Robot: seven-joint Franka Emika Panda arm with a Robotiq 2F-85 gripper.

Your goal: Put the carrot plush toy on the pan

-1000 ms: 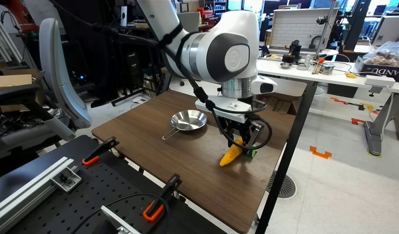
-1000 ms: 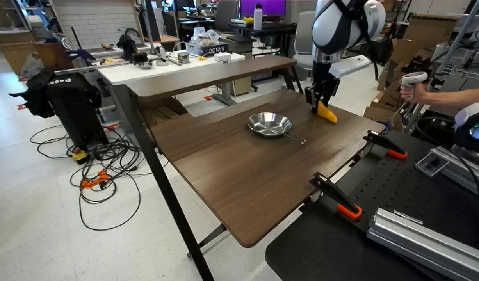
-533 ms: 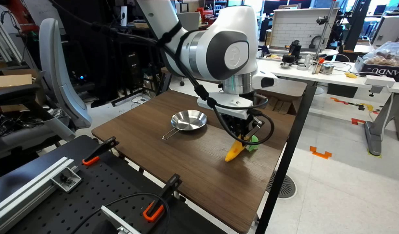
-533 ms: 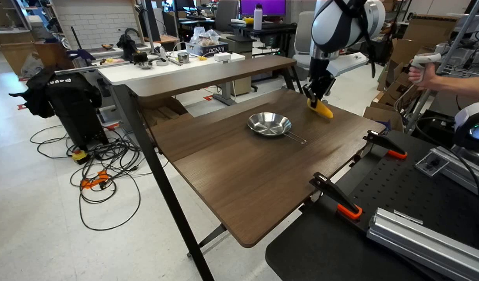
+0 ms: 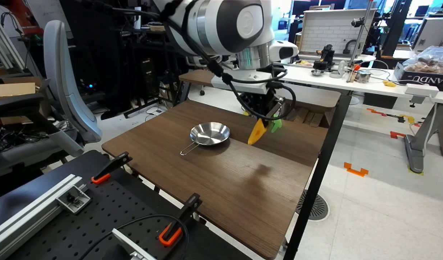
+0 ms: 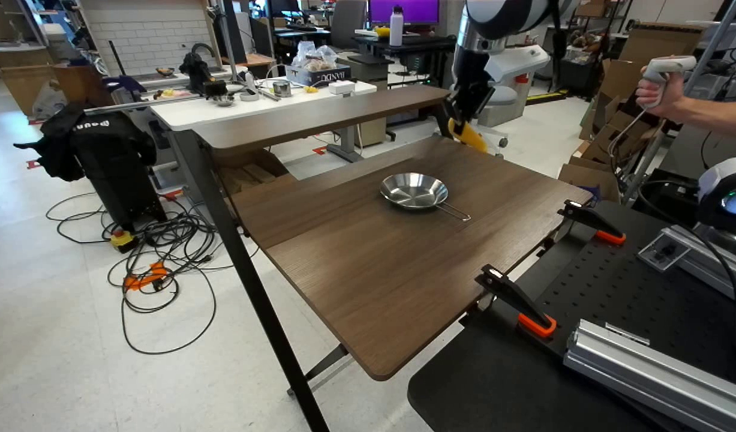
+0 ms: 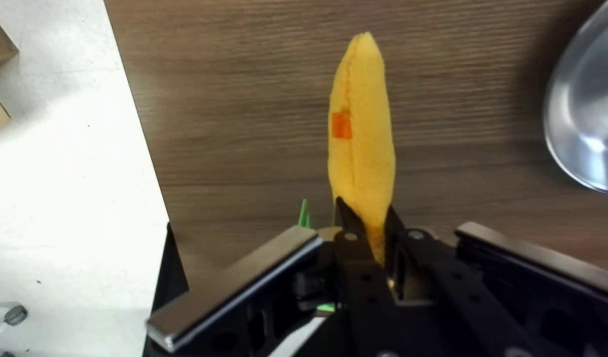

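Note:
The carrot plush toy, yellow with a small orange patch, hangs above the brown table in both exterior views [image 5: 256,133] [image 6: 472,140]. My gripper [image 5: 267,120] is shut on its thick part, and it also shows in an exterior view [image 6: 457,127]. In the wrist view the toy [image 7: 361,144] sits between the fingertips [image 7: 365,208], its narrow end pointing away. The green tuft [image 5: 276,124] is partly hidden behind the fingers. The shiny silver pan rests on the table in both exterior views [image 5: 210,133] [image 6: 413,189]. The pan's edge [image 7: 576,99] is at the right of the wrist view, apart from the toy.
The brown table [image 5: 214,180] holds the pan. A raised shelf [image 6: 332,117] stands along one table edge, with a dark post [image 5: 315,180] beside it. Black-and-orange clamps [image 5: 174,231] fix a black perforated board [image 5: 113,216]. A person's hand holds a controller [image 6: 658,81].
My gripper has lifted the carrot toy off the table and moved it up and toward the raised shelf's side. The pan has not moved. The person's hand has risen.

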